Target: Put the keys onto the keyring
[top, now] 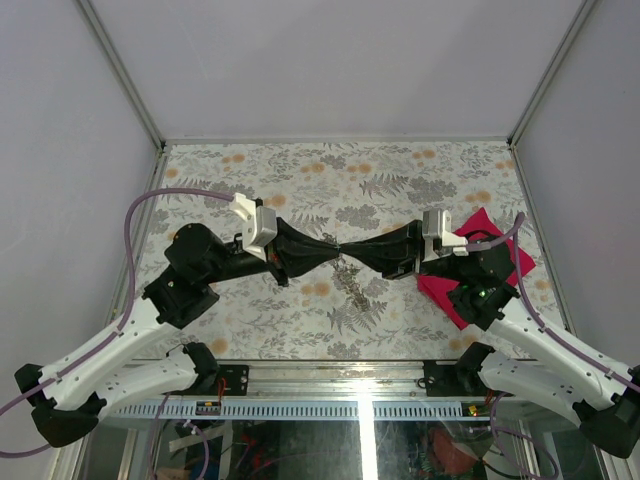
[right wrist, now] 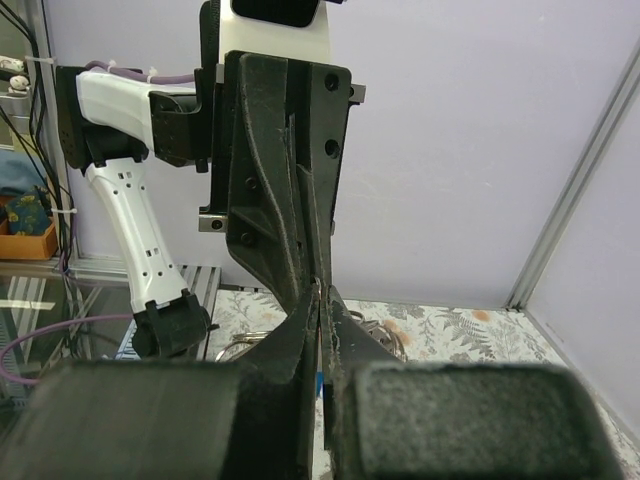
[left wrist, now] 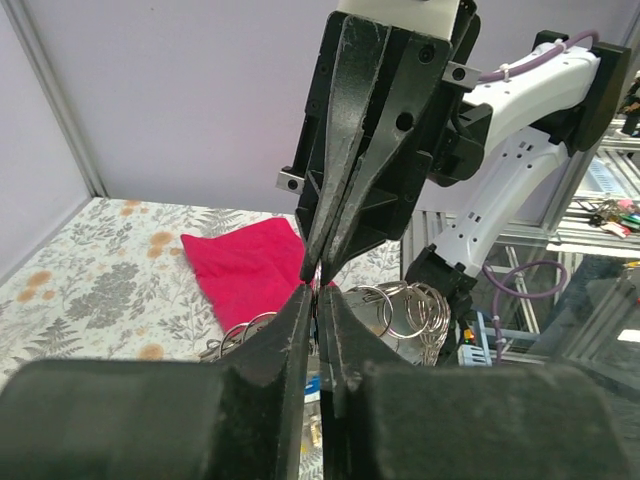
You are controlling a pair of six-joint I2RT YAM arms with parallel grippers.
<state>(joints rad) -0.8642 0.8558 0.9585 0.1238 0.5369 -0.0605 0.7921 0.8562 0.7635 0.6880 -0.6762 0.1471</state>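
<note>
My left gripper (top: 339, 252) and right gripper (top: 353, 253) meet tip to tip above the middle of the table. Both are shut on the thin metal of the keyring (top: 352, 282), whose cluster of grey rings and keys hangs below the tips. In the left wrist view my left gripper (left wrist: 318, 296) faces the right gripper (left wrist: 320, 272), with rings (left wrist: 400, 305) showing beside them. A blue key head (left wrist: 313, 385) shows in the slit between my fingers, also in the right wrist view (right wrist: 318, 385). There my right gripper (right wrist: 322, 296) touches the left gripper (right wrist: 318, 280). The green key is hidden.
A red cloth (top: 485, 228) lies on the flowered table under the right arm, also in the left wrist view (left wrist: 250, 265). Grey walls and metal posts stand close on three sides. The rail with cables runs along the near edge (top: 330, 408).
</note>
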